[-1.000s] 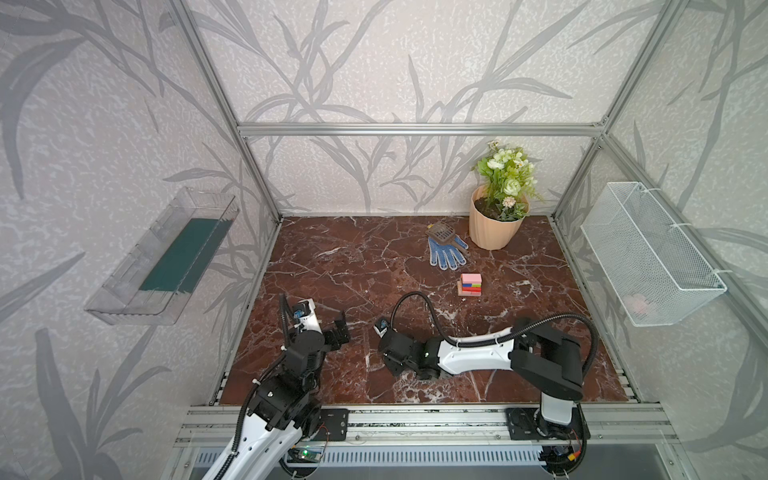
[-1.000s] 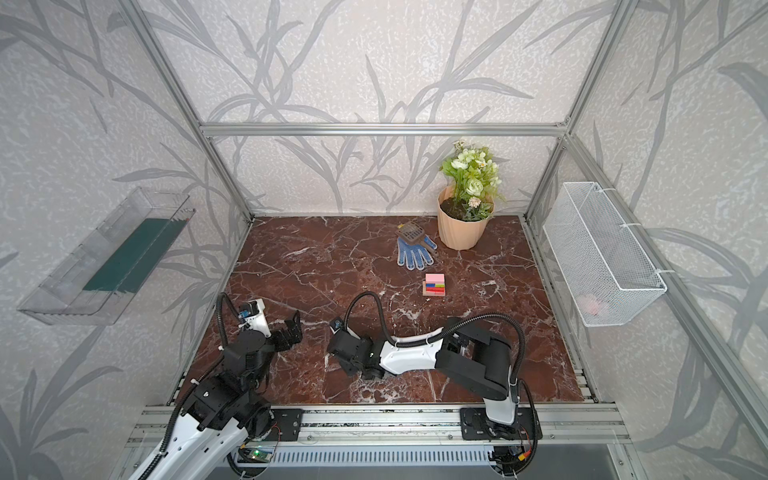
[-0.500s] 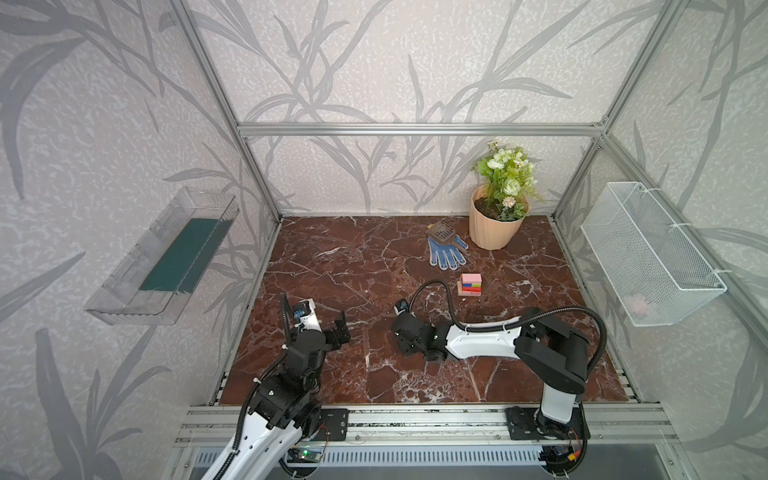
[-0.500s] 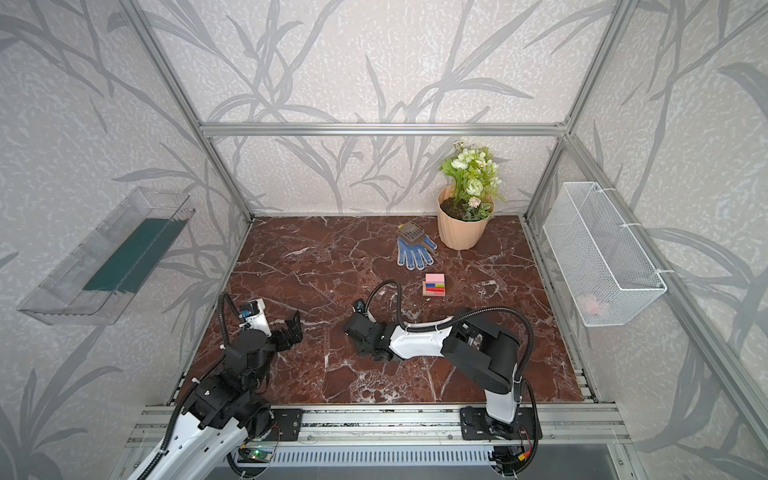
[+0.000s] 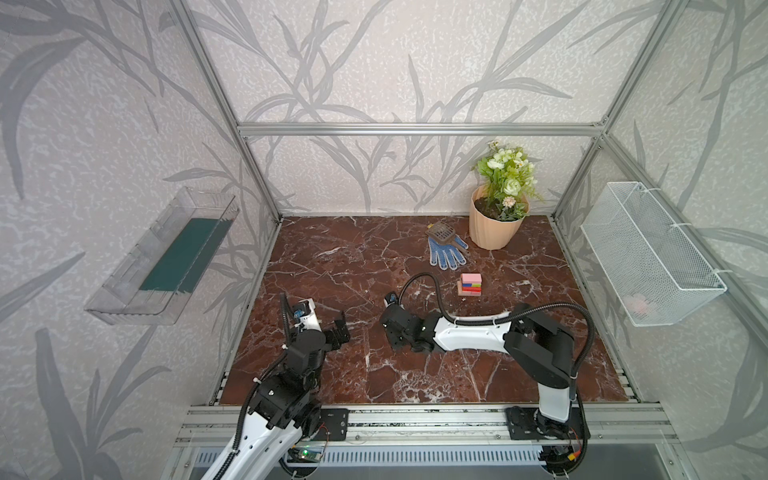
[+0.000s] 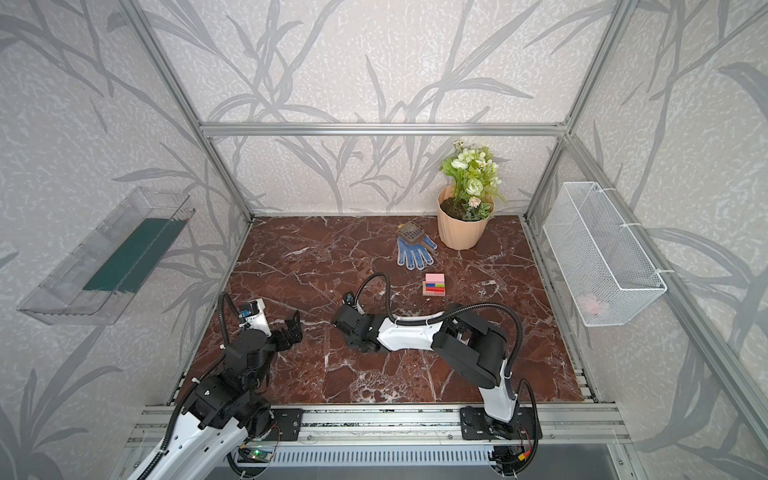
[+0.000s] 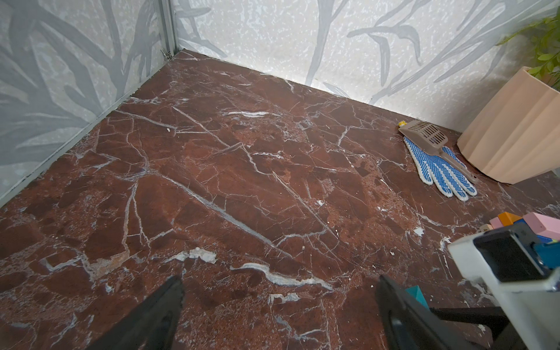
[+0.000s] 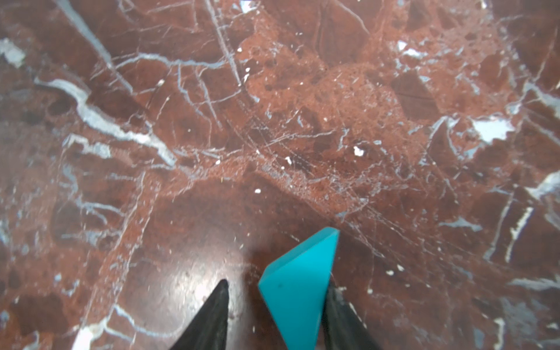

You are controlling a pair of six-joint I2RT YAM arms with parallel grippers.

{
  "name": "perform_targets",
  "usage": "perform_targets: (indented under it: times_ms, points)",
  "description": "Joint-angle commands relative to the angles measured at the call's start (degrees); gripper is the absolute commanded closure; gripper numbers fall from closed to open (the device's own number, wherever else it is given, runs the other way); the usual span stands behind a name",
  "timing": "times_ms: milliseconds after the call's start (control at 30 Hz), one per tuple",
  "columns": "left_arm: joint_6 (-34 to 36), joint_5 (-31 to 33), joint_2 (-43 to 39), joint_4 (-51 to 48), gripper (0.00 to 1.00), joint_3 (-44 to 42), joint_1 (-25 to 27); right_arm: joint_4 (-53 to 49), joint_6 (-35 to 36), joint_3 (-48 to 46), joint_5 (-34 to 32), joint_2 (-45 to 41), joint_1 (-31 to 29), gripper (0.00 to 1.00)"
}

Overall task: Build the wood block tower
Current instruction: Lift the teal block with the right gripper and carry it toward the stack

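- Red-brown marble tabletop [image 5: 332,257], both top views: the tower [image 5: 470,284] of wood blocks, with a tan base, coloured layers and a pink top, stands right of centre. It is near a blue-dotted glove [image 5: 446,254] and a peach flowerpot [image 5: 494,232].
- Same views: the left gripper [image 5: 338,332] has its jaws spread and holds nothing. The right gripper [image 5: 394,334] points down at the tabletop, well apart from the tower, with its fingertips hidden under the wrist.
- Left wrist view: the left gripper [image 7: 278,315] is wide open over bare marble. A teal wedge [image 7: 415,295] tip shows behind one finger. The tower [image 7: 536,225] is partly hidden by the right wrist camera [image 7: 509,260].
- Right wrist view: the right gripper [image 8: 278,285] is half open and closing. The teal wedge [image 8: 300,288] lies between the jaws, touching one finger [image 8: 342,318], with a gap on the other side.
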State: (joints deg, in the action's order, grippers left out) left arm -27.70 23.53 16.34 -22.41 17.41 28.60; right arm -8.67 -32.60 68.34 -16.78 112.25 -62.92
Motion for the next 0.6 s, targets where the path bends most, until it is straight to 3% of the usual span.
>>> perform_targets:
  times_ms: [0,200,567]
  points:
    - [-0.9,1.2,-0.1,-1.1,0.01,1.3,0.0,-3.9,-0.4,1.6,-1.5,1.4,0.2,0.61]
    - [-0.8,1.0,-0.2,-1.0,0.01,1.3,0.0,-5.2,-0.4,2.8,-1.8,2.0,0.2,0.72]
    - [-0.8,1.0,-0.2,-1.0,0.01,1.3,0.0,-4.0,1.2,0.5,-2.6,-2.8,0.9,0.79]
